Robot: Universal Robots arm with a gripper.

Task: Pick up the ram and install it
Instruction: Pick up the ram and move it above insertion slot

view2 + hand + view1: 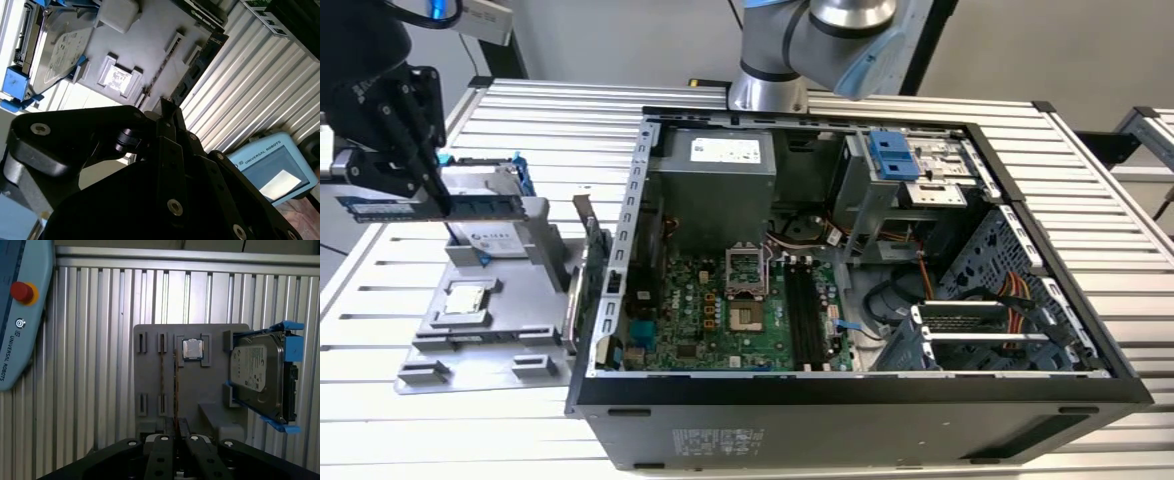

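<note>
the black, bolted gripper (432,192) is clamped on the ram (487,207), a thin, flat green stick lined with small black chips, held level and on edge above the matte gray tray (520,300). on the tray sit a square silver processor (193,349) and a smooth metal hard drive (257,375) in blue rails, all on a ribbed metal table (400,440).

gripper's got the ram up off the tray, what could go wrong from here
1. The gripper pinches the ram across its thin faces, with length sticking out on both sides, so it could tilt or slip in transit.
2. The upright expansion card and the case wall stand between it and the memory slots. A low path may clip them.
3. Those slots are narrow and close together, so slight misalignment could jam the stick.
</note>
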